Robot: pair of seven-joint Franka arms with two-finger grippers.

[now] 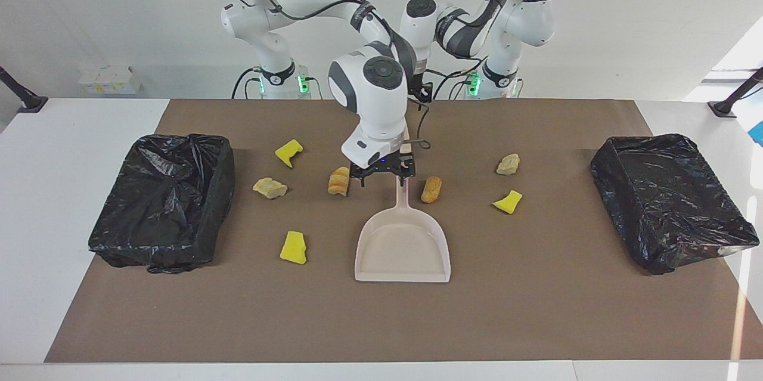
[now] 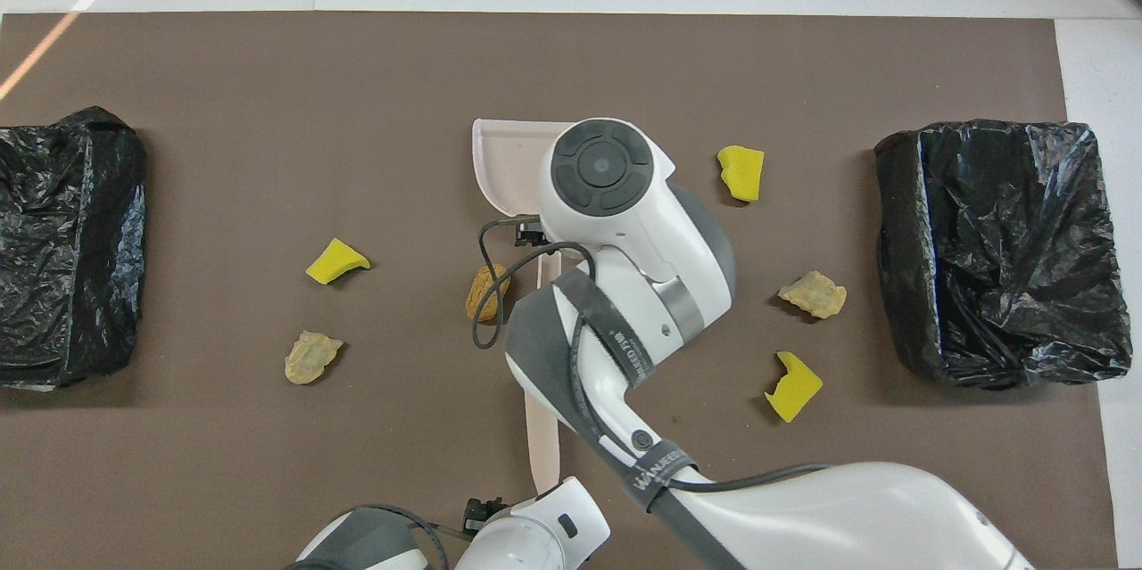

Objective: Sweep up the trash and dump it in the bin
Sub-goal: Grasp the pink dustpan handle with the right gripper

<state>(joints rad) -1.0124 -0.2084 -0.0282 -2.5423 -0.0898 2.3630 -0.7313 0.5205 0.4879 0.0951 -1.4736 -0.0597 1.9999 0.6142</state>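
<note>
since the trash (image 1: 294,247) lay scattered across the middle of the mat (image 1: 536,309), none of it in the dustpan (image 1: 402,250) or in a bin, i judged the job was at its opening step: taking up the tools. my right gripper (image 1: 384,177) hung low over the dustpan's handle, fingers apart and holding nothing. next it would need to settle squarely and close on that thin handle. my left gripper (image 2: 477,514) hovered by the brush (image 2: 540,436) near the robots' edge, fingers apart too. a striped roll (image 1: 338,181) and a plain roll (image 1: 431,189) sat just beside the handle, one on each side, and could get knocked. one lined bin (image 1: 220,190) waited at the right arm's end of the table, the other bin (image 1: 620,190) at the left arm's end.
</note>
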